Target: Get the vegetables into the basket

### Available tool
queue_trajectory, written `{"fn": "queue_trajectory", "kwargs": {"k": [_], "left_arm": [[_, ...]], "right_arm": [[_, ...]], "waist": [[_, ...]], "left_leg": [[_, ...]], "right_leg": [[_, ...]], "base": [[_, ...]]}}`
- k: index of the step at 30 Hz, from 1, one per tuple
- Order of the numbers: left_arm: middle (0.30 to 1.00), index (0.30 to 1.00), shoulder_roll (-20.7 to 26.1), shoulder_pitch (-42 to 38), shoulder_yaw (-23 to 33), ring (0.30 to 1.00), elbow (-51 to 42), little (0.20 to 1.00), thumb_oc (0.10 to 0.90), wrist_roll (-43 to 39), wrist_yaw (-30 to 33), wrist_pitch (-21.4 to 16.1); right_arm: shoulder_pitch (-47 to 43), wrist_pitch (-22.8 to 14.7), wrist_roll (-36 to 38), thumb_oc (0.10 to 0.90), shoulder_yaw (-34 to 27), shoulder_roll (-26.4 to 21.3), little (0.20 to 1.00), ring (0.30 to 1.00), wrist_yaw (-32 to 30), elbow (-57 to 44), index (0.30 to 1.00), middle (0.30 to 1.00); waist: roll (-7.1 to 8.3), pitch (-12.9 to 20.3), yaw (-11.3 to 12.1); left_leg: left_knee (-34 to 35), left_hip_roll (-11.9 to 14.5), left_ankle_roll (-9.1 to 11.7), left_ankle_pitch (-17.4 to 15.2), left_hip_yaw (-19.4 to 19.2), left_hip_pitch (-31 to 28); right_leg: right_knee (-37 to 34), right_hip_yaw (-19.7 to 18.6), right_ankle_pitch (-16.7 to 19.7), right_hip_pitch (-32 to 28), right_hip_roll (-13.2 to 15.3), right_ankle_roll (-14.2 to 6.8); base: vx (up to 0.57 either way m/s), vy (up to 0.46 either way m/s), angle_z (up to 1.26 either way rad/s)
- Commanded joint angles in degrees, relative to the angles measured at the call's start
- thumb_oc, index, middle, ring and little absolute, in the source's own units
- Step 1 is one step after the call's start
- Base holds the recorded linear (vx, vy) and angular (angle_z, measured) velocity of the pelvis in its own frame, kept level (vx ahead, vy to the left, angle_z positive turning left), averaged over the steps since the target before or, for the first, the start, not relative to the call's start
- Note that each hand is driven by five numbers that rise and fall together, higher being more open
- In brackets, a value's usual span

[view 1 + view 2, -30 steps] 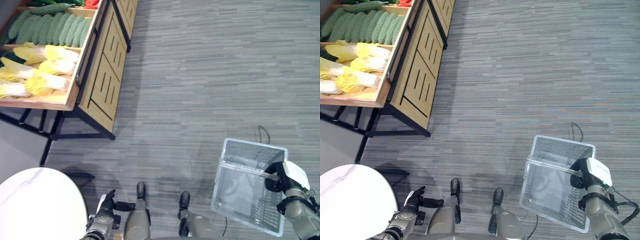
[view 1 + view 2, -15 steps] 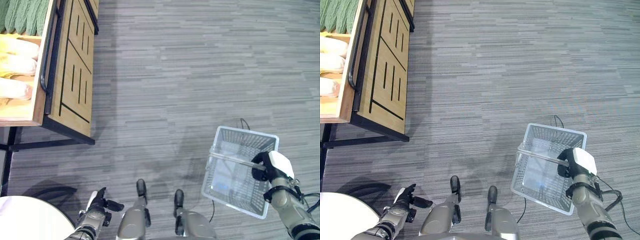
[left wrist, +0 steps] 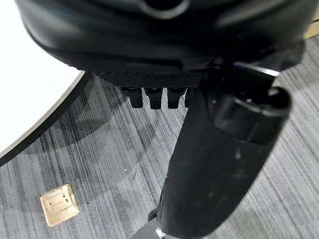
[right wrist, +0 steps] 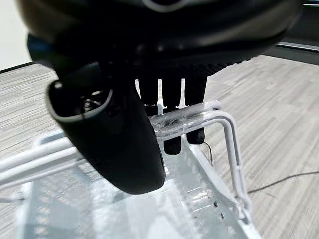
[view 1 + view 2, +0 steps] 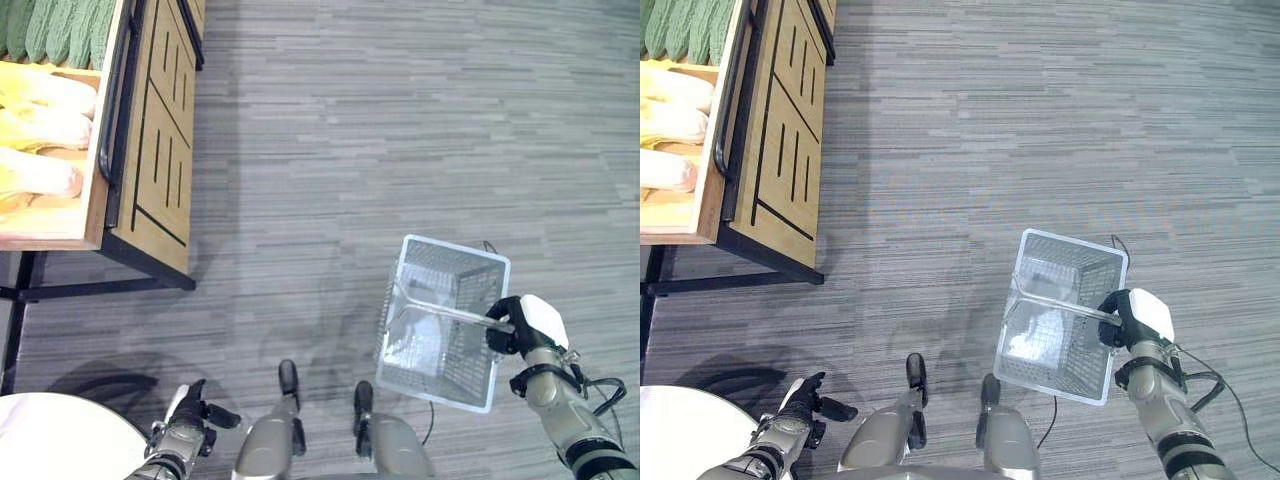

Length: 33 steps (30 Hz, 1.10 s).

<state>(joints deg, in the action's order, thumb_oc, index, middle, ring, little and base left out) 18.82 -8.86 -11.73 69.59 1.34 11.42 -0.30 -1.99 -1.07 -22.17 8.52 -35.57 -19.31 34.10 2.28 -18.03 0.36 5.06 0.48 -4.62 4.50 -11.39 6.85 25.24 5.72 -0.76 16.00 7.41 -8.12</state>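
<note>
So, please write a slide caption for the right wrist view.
Right hand curled around the handle of the empty white basket, above grey carpet.

A white plastic basket (image 5: 1060, 315) hangs over the grey striped carpet floor (image 5: 1040, 120), its thin white handle (image 5: 1055, 308) gripped by the right hand (image 5: 1128, 325), whose dark fingers curl round the bar below a white hand cover. At the lower left the left hand (image 5: 798, 402) hangs with fingers that look loosely spread, near the curved edge of a round white table (image 5: 670, 430). At the upper left stands a light wooden display stand (image 5: 780, 130) on a black frame, holding pale yellow leafy vegetables (image 5: 675, 110) with green ridged ones (image 5: 685, 25) behind them.
</note>
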Motion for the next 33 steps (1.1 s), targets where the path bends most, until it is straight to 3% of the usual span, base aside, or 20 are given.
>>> {"fn": "queue_trajectory", "kwargs": {"k": [1,4,7,14,17,23,33], "left_arm": [[1.0,1.0,1.6,1.9,1.2,1.0,0.5,1.0,0.9,1.4,1.4,0.0],[1.0,1.0,1.7,1.7,1.2,1.0,0.7,1.0,0.9,1.5,1.4,0.1],[1.0,1.0,1.5,1.6,1.4,1.0,1.2,1.0,0.9,2.5,1.0,0.3],[1.0,1.0,0.8,2.1,1.6,1.0,1.9,1.0,0.9,3.1,0.8,0.2],[1.0,1.0,0.4,2.5,2.1,1.0,2.3,1.0,0.9,2.8,1.1,0.4],[1.0,1.0,-0.5,1.9,1.3,1.0,2.1,1.0,0.9,1.9,1.3,0.7],[1.0,1.0,-1.0,1.1,0.7,1.0,1.9,1.0,0.9,1.6,2.1,1.3]], "right_arm": [[-3.2,-1.0,-0.5,0.4,-3.2,-5.7,0.3,0.3,-4.6,-4.2,0.3,0.3],[-3.4,-1.2,-0.5,0.4,-2.9,-6.0,0.3,0.3,-4.7,-4.2,0.3,0.3],[-3.6,-1.6,-0.6,0.4,-2.4,-7.1,0.3,0.3,-4.8,-5.2,0.3,0.3],[-0.8,-2.0,-1.0,0.4,-3.5,-7.3,0.3,0.3,-4.5,-6.5,0.3,0.3],[-0.4,-2.2,-0.9,0.4,-4.0,-8.2,0.3,0.3,-4.4,-7.2,0.3,0.3],[1.3,-2.6,0.1,0.4,-4.8,-9.6,0.3,0.3,-4.1,-8.3,0.3,0.3],[3.5,-2.7,0.5,0.4,-5.2,-9.9,0.3,0.3,-4.2,-9.3,0.3,0.3]], "waist": [[-0.22,0.6,0.0],[-0.32,0.1,-0.4],[-0.17,-1.2,-2.0],[0.08,-0.7,-3.3],[-0.23,0.4,-2.9],[-1.22,1.8,-3.0],[-2.7,2.8,-3.4]], "left_leg": [[-5.9,0.9,3.5,-4.5,-0.1,-1.0],[-6.6,0.8,3.5,-5.4,0.3,-1.7],[-8.9,-0.4,4.0,-8.4,2.3,-4.2],[-10.7,-1.6,4.9,-11.1,5.4,-7.4],[-10.8,-0.9,5.6,-10.6,5.6,-8.0],[-11.4,2.1,8.0,-7.9,7.4,-8.4],[-10.4,4.5,9.5,-4.0,9.7,-9.3]], "right_leg": [[-7.5,-1.0,8.3,-2.1,2.6,-3.1],[-8.8,-0.9,7.5,-0.4,1.9,-2.9],[-15.7,-2.8,9.2,4.0,1.1,-3.5],[-19.6,-2.5,12.0,4.2,1.4,-3.9],[-20.2,-0.8,12.1,3.0,0.9,-3.4],[-18.9,1.2,8.8,1.6,-1.4,-1.2],[-15.8,2.2,4.1,2.3,-3.8,1.5]], "base": [[0.12,0.024,0.08],[0.08,-0.009,0.12],[0.21,-0.041,0.19],[0.19,-0.103,0.4],[0.13,-0.144,-0.02],[0.14,-0.166,0.15],[0.11,-0.104,0.13]]}}
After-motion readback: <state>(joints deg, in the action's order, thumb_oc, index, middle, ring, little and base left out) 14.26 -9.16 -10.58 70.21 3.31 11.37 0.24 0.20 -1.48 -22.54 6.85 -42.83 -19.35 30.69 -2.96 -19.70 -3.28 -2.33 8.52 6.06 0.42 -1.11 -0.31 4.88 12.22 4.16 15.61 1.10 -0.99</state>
